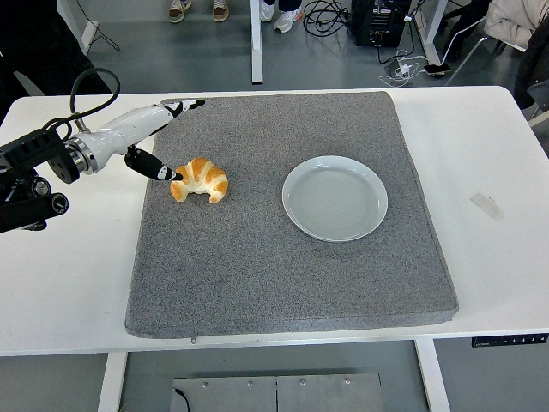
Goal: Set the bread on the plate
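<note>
A golden croissant [200, 179] lies on the left part of a grey mat [283, 249]. A pale round plate [334, 197] sits on the mat right of the middle, with nothing on it. My left hand [163, 137] comes in from the left edge, fingers spread and holding nothing. Its thumb tip is right beside the croissant's left end, and the other fingers point to the right over the mat's far left corner. The right arm is not in view.
The mat covers the middle of the white table [489, 154]. A small strip of tape [487, 206] lies on the table at the right. Table legs, cables and people's feet show on the floor beyond the far edge.
</note>
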You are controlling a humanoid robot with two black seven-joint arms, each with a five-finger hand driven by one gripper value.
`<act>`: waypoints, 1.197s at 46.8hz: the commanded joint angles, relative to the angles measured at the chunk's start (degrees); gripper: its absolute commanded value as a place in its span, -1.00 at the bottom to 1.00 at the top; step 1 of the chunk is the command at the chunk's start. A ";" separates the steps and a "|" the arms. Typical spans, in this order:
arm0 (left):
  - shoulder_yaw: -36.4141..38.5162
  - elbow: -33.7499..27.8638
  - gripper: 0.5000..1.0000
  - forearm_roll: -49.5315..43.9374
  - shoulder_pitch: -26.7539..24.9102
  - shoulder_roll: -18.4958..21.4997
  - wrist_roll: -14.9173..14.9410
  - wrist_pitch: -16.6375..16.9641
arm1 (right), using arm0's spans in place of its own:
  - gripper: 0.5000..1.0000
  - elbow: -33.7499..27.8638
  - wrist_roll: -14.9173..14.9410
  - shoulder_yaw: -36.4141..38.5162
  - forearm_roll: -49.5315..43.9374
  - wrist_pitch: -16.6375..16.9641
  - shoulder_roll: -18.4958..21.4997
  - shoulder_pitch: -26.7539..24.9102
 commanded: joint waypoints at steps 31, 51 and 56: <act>7.08 4.06 0.92 0.30 0.89 -7.65 1.13 8.37 | 1.00 0.00 0.00 -0.04 0.00 -0.01 0.00 0.00; 7.34 7.93 0.92 0.30 2.56 -10.82 2.27 8.37 | 1.00 0.00 0.00 0.05 0.00 -0.01 0.00 0.00; 7.34 9.43 0.92 0.30 3.09 -12.40 2.54 8.37 | 1.00 0.00 0.00 -0.04 0.00 -0.01 0.00 0.00</act>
